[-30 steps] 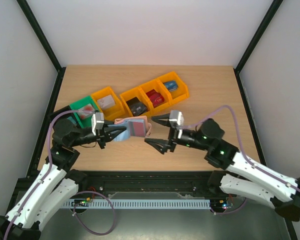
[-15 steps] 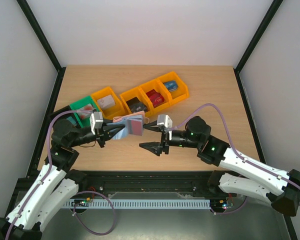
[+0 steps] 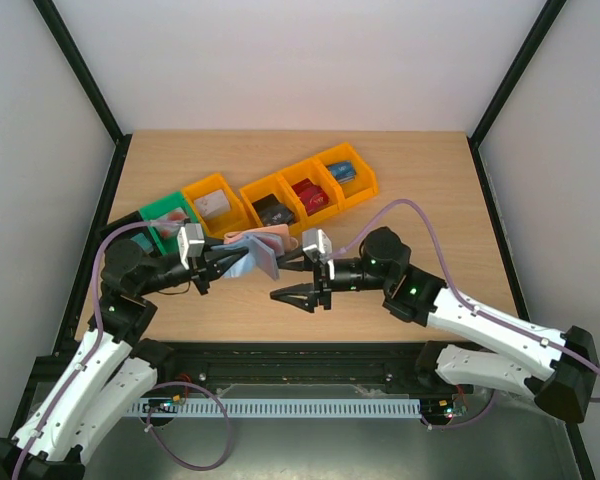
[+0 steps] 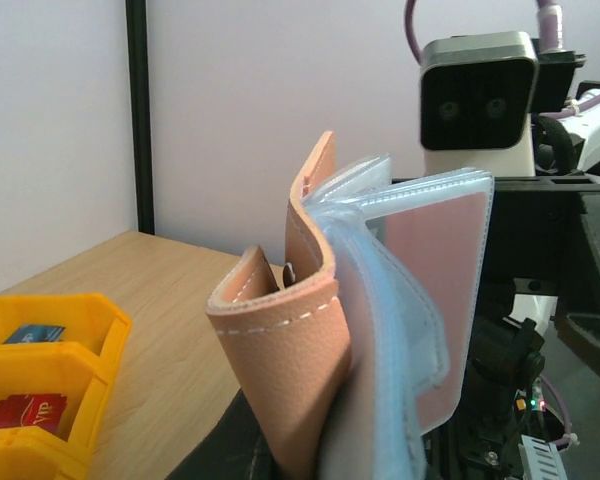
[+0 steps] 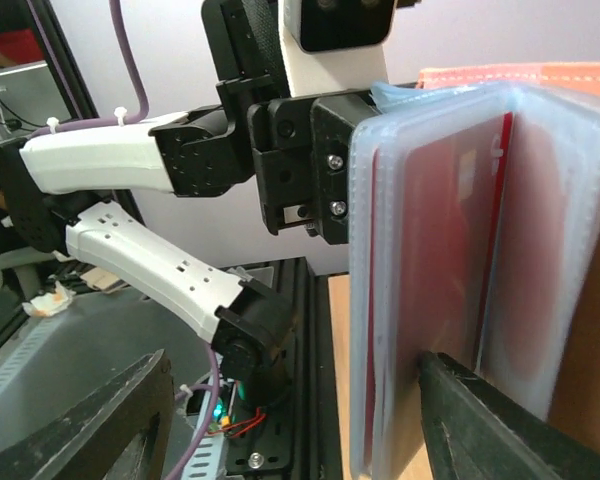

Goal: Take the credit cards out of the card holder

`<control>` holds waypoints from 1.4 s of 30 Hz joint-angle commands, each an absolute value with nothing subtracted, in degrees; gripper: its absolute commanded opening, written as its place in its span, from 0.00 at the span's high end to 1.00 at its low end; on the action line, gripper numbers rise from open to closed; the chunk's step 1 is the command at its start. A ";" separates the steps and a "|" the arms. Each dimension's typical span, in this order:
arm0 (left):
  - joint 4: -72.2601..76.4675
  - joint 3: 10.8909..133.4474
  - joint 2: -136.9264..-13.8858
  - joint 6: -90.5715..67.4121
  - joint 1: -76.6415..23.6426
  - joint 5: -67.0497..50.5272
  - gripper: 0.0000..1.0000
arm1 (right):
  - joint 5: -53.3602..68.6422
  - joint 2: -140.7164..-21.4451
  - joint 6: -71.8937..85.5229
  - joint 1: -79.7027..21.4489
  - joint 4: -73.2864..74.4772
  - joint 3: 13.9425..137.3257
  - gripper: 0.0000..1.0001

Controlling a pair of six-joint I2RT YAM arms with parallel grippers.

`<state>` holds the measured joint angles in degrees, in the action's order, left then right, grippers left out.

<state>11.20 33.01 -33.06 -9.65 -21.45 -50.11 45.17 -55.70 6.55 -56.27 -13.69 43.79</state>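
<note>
Pale walls and a black frame enclose a wooden bench (image 3: 420, 200), above which the two arms meet at its near-left part. Over it, the left pincer (image 3: 227, 263) is clamped narrowly on the spine end of the card holder (image 3: 263, 250), holding it off the surface with the free edges pointing toward the other arm. In the left wrist view the card holder (image 4: 298, 350) stands upright, its tan stitched cover curling away to the left while the clear plastic sleeves (image 4: 450, 330) fan out to the right, a pinkish card showing through the front one. Facing it, the right pincer (image 3: 292, 273) has its jaws spread wide, the upper finger just beside the holder's open edge and the lower finger well apart from it, nearer the bench's front. From the right wrist, the right pincer (image 5: 295, 365) shows one dark finger low at the left and the other low at the right, its tip overlapping the bottom of the fanned sleeves; whether it touches them I cannot tell. A red card (image 5: 440, 250) sits inside one sleeve there. Beyond the holder, a slanted row of orange bins (image 3: 280, 195) runs up to the right, each holding something small, including red and blue items, with a green bin (image 3: 165, 218) at the row's left end, near the left arm.
</note>
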 commanded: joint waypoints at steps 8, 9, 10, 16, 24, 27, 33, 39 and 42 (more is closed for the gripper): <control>14.17 32.34 -32.27 -9.01 -21.45 -51.23 0.98 | 40.17 -56.75 10.76 -56.52 -21.08 44.79 0.47; 14.15 32.27 -32.26 -8.97 -21.45 -51.23 0.98 | 40.02 -56.59 10.87 -56.57 -21.14 44.77 0.48; 14.15 32.26 -32.21 -8.90 -21.45 -51.19 0.98 | 39.93 -56.34 10.63 -56.55 -20.80 44.78 0.48; 12.94 32.57 -31.60 -6.72 -21.45 -51.57 0.98 | 34.26 -48.66 4.87 -56.58 -15.38 43.54 0.47; 12.69 32.92 -31.31 -5.23 -21.45 -52.50 0.98 | 18.12 -45.67 3.12 -56.31 -8.80 44.63 0.33; 12.77 33.07 -31.31 -5.36 -21.36 -52.65 0.98 | 17.77 -48.58 3.45 -56.29 -7.72 46.45 0.27; 12.47 33.25 -31.37 -5.27 -21.18 -52.71 0.98 | 19.99 -51.58 3.50 -56.28 -7.77 47.83 0.26; 13.03 32.82 -31.27 -5.62 -21.18 -52.89 0.98 | 20.76 -52.12 3.75 -56.32 -8.29 47.75 0.26; 13.01 32.73 -31.40 -5.61 -21.18 -52.91 0.98 | 22.74 -53.46 3.99 -56.32 -8.39 48.52 0.22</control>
